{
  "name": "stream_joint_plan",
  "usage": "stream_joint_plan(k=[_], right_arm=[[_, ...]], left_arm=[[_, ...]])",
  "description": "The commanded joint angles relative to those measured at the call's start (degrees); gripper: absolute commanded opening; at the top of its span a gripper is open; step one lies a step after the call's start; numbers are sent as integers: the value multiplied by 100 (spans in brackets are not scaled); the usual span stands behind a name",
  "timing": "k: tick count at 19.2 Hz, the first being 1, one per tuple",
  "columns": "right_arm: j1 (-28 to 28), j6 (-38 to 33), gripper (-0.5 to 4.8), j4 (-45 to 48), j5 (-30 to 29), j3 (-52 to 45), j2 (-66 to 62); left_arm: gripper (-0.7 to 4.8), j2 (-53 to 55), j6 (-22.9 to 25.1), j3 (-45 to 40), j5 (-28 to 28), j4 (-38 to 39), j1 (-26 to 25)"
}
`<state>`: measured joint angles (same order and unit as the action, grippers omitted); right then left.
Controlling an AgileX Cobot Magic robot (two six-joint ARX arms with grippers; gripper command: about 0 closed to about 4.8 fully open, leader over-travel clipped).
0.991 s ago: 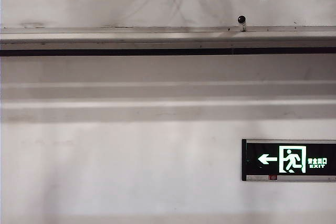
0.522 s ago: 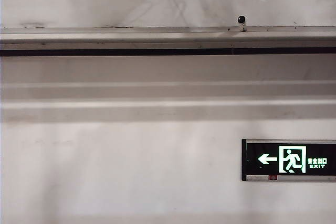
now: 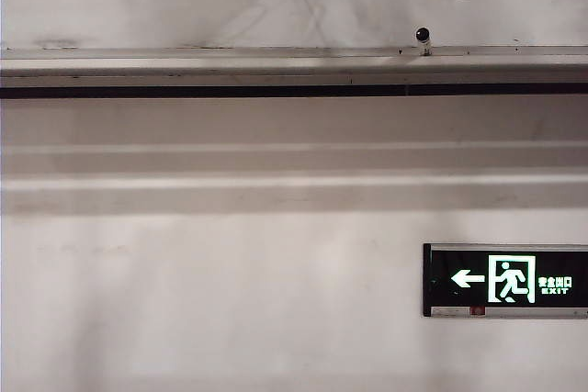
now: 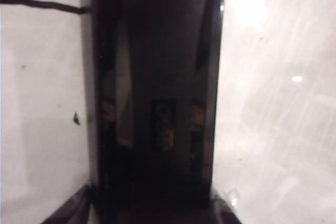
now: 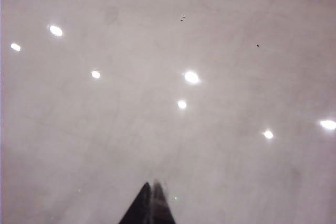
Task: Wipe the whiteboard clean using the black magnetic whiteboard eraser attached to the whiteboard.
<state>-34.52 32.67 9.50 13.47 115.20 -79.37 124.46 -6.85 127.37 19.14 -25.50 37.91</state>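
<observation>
A black magnetic eraser (image 4: pixel 157 103) fills the middle of the left wrist view, a tall dark glossy block lying flat against the whiteboard (image 4: pixel 273 103), whose white surface shows on both sides of it with a thin black marker line (image 4: pixel 42 4) running up to one side of the eraser. The left gripper (image 4: pixel 152 211) sits astride the near end of the eraser, one dark finger tip (image 4: pixel 71 211) showing at either side of it; whether the fingers are pressing the eraser or merely flanking it cannot be told. The right gripper (image 5: pixel 149 205) has its two dark fingertips pressed together with nothing between them, pointing at a bare stretch of the glossy whiteboard dotted with round light reflections and a few small dark specks. In the exterior view the whiteboard fills the upper strip above its pale metal rail (image 3: pixel 294 66), with grey smears near the top edge, and a green exit sign (image 3: pixel 505 280) hangs on the wall below at lower right; only a small black bit of an arm or its cable is visible there, at the top edge.
</observation>
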Motion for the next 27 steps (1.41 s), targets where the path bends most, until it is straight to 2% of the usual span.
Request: stream_joint_plan(k=[1,7,8,11,14,17,19,23,24,25,26,27], right_arm=[[-2,-9,-1,59,11,15,24],[-2,-9,-1,61,11,15,50],[-2,-9,-1,61,11,15,48],[-2,-9,-1,83,9,15,52],[-4,-9,-1,98,9,15,59],[13,-7,-1,-103,17,15,33],[57,-4,-1,-212,55,15,-4],[190,-9,-1,-455,-61,15,-155],[227,-9,-1,-557,-103,15,-247],[308,-9,-1,-699,-254,15,-348],[459,-22,-1,-850,-640,15,-568],[581,-149,-1,-848,-876,15,-800]], left_arm=[[232,-22,98,227,164,240,-26],[233,-61,96,413,267,531,-72],[250,-61,83,509,221,549,-70],[394,-61,-140,656,-2,699,-50],[404,-42,-433,629,-122,835,-24],[404,-72,-385,634,-249,1014,50],[404,-396,-81,634,-247,1788,92],[404,-1193,142,634,-249,3801,111],[396,-1384,308,636,-247,4127,107],[347,-1596,505,645,-247,4415,87],[189,-1917,866,645,-249,4725,83],[76,-2186,1141,645,-247,4931,83]])
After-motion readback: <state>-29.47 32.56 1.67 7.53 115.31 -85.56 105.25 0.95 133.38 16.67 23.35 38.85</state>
